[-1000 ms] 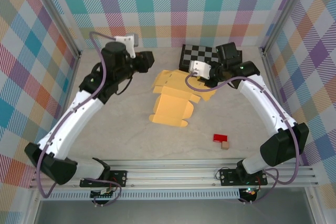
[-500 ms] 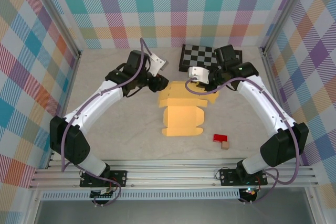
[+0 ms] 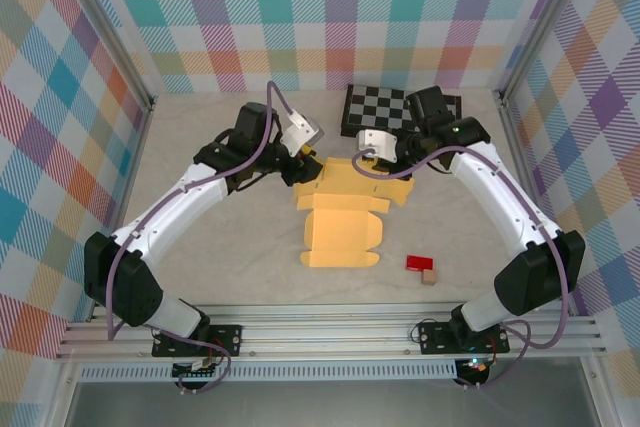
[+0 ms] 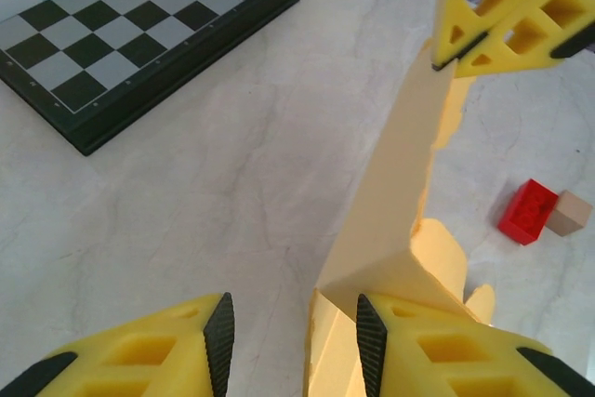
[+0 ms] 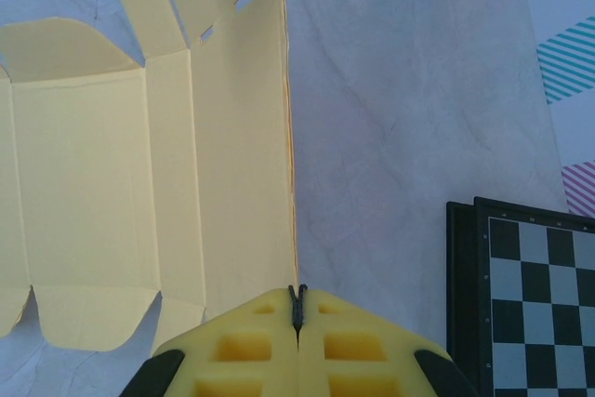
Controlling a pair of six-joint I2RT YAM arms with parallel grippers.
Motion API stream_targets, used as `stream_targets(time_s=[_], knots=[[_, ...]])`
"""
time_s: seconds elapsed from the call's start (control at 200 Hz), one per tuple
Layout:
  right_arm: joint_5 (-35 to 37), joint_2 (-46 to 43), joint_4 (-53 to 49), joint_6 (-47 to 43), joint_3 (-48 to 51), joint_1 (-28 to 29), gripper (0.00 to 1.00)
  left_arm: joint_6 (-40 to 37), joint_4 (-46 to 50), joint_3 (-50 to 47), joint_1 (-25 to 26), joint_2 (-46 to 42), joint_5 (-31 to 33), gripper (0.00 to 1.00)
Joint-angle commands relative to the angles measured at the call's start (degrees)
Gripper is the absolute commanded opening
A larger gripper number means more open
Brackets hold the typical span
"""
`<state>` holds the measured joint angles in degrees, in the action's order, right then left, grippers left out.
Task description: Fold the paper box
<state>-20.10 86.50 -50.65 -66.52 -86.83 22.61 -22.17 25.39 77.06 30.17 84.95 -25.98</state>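
- Top external view: the paper box (image 3: 340, 232) lies as a die-cut sheet near the middle of the pale table (image 3: 230, 267). Its big panel is flat on the near side and its far strip of flaps is lifted between the two arms.
- The left gripper (image 3: 302, 158) is at the far left corner of the sheet. The right gripper (image 3: 370, 165) is at the far right part, close in front of the checkerboard (image 3: 385, 107).
- A red block (image 3: 419, 263) and a tan block (image 3: 430, 276) sit touching each other, to the right of the sheet and apart from it.
- Left wrist view: the left gripper (image 4: 293, 323) has its jaws spread. The raised edge of the paper box (image 4: 390, 202) stands in the gap, close against the right-hand finger (image 4: 372, 332), with bare table showing between it and the other finger.
- That panel runs up and away to the right gripper (image 4: 460, 48), whose jaws are pressed onto its far end.
- The checkerboard (image 4: 139, 34) lies at upper left, and the red block (image 4: 525, 211) and tan block (image 4: 569, 213) lie at right.
- Right wrist view: the right gripper (image 5: 297, 309) pinches the right edge of the paper box (image 5: 186, 155) with no gap between the pads. The panels and slotted flaps spread out to the left.
- A corner of the checkerboard (image 5: 521, 295) is at lower right, apart from the sheet.
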Motion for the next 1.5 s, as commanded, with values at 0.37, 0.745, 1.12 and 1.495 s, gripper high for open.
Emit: stream_targets(time_s=[0.37,0.745,1.12,1.495], knots=[[-7.92,-0.43,-0.87,1.01,-1.45,0.10,0.00,0.29,-4.66,1.46,4.40,2.62,-0.22,0.29],[-7.43,-1.15,0.15,0.95,0.24,0.12,0.00,0.28,-7.37,-0.50,6.13,2.13,2.83,0.00],[-3.04,-0.89,3.32,1.62,3.41,-0.70,0.00,15.96,-7.42,-7.49,0.78,-6.48,13.36,0.59],[-5.77,-0.19,4.00,1.83,3.77,-2.48,0.00,41.34,-29.27,-46.72,-2.89,-23.84,14.66,0.52]])
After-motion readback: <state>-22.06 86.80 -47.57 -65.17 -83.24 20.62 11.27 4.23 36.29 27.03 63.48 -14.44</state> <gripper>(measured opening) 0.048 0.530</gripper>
